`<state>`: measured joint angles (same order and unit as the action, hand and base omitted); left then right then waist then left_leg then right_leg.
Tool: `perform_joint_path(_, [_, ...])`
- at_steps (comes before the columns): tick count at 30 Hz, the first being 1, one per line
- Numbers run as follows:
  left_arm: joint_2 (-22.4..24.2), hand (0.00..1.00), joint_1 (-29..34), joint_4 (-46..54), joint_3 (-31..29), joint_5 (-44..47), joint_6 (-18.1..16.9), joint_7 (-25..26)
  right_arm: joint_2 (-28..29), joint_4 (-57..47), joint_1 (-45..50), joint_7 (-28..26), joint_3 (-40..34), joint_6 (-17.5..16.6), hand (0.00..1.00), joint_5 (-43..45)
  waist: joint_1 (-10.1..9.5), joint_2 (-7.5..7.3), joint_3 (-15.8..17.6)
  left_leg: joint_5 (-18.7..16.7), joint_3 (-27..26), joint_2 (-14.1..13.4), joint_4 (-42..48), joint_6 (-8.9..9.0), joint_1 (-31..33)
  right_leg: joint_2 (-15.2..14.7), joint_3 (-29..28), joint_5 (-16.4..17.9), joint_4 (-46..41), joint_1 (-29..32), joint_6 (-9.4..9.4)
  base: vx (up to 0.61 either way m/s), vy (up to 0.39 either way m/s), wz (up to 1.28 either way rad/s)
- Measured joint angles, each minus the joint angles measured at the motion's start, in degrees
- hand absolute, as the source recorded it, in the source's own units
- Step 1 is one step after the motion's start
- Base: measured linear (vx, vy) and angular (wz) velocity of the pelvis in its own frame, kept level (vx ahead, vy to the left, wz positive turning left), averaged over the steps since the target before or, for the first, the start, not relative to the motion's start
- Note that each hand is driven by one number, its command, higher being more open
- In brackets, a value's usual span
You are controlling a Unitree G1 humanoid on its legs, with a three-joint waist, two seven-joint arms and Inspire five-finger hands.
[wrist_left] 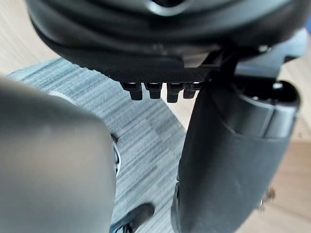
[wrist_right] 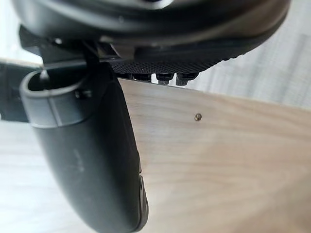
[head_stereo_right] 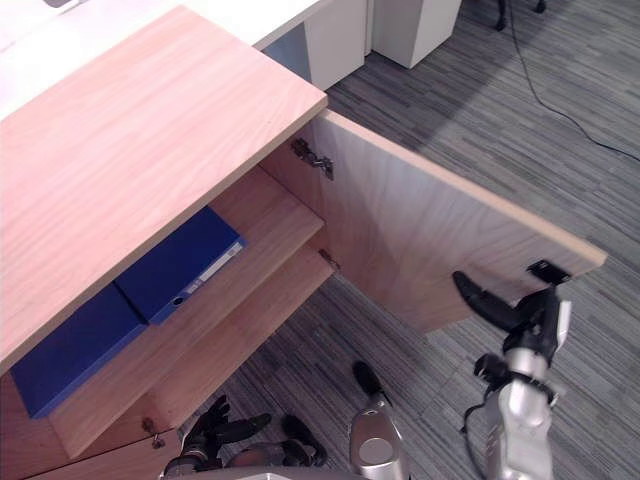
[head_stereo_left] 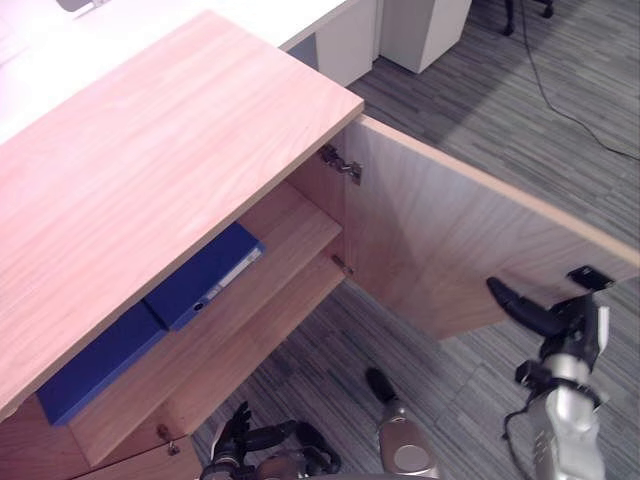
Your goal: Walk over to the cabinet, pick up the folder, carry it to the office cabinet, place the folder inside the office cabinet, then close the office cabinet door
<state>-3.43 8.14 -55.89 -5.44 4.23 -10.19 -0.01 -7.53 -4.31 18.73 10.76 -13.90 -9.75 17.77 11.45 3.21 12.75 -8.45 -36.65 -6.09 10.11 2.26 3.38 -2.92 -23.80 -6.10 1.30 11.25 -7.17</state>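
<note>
The wooden office cabinet [head_stereo_left: 150,150] stands with its door [head_stereo_left: 450,240] swung wide on the right. A blue folder [head_stereo_left: 205,275] with a white spine label lies flat on the upper shelf [head_stereo_left: 290,240] inside. A second blue folder [head_stereo_left: 100,365] lies beside it, further left. My right hand [head_stereo_left: 560,325] is open at the door's free edge, thumb pointing toward the panel. In the right wrist view the door's wood [wrist_right: 218,160] fills the space just past my fingers [wrist_right: 165,76]. My left hand [head_stereo_left: 250,440] hangs low in front of the cabinet, open and holding nothing.
A lower shelf [head_stereo_left: 240,350] sits beneath the folders. White office furniture [head_stereo_left: 350,40] stands behind the cabinet. Grey striped carpet [head_stereo_left: 500,100] spreads to the right of the door, with a thin black cable [head_stereo_left: 560,100] lying across it.
</note>
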Motion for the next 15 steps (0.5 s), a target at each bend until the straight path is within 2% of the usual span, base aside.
perform_joint_path(3, [-0.4, 1.00, -0.6, -0.5, -0.9, -1.0, 0.0, 0.2, 4.3, -6.4, 10.4, -1.5, 8.9, -0.9, 1.00, 0.1, 0.52, -1.67, 0.1, -1.1, -0.9, -1.5, 1.8, 0.94, -0.3, 1.0, -1.0, -0.4, -0.1, -0.4, 0.23, -0.03, -0.038, -0.21])
perform_joint_path(7, [-0.8, 1.00, -1.1, -1.0, -0.7, -1.9, 0.0, 0.6, 4.7, -11.1, 20.3, -3.1, 17.9, -1.0, 1.00, 0.1, 0.54, -2.50, 0.0, -2.3, -1.2, -3.1, 4.1, 1.22, -1.2, 2.0, -1.2, -0.5, -0.5, -1.7, 0.28, -0.04, -0.042, -0.12])
perform_joint_path(11, [-2.6, 1.00, -2.2, -2.6, 1.0, -3.5, 0.0, 0.6, 2.8, -12.1, 25.0, -4.5, 25.5, -0.8, 1.00, -0.5, 0.47, -4.56, -0.1, -2.4, 0.2, -3.3, 4.7, 1.11, -1.5, 2.2, -0.4, -0.3, -1.6, -2.2, 0.44, -0.06, -0.026, 0.04])
perform_joint_path(14, [-4.2, 1.00, -3.1, -3.6, 2.7, -3.8, 0.0, 0.6, -1.3, -12.1, 25.3, -4.7, 29.9, 0.5, 1.00, -2.5, 0.28, -6.38, -0.4, -2.1, 3.6, -2.8, 4.7, 0.77, -0.9, 1.7, 2.6, 0.3, -2.7, -2.6, 0.86, -0.06, -0.026, 0.37])
perform_joint_path(15, [-4.7, 1.00, -3.8, -4.0, 3.2, -3.8, 0.0, 0.6, -3.3, -12.1, 25.4, -5.0, 31.9, 1.5, 1.00, -3.3, -0.50, -7.21, -0.5, -1.4, 5.3, -2.5, 4.5, 0.47, -0.4, 1.5, 4.3, 0.8, -3.4, -2.7, 1.30, -0.05, -0.031, 0.47])
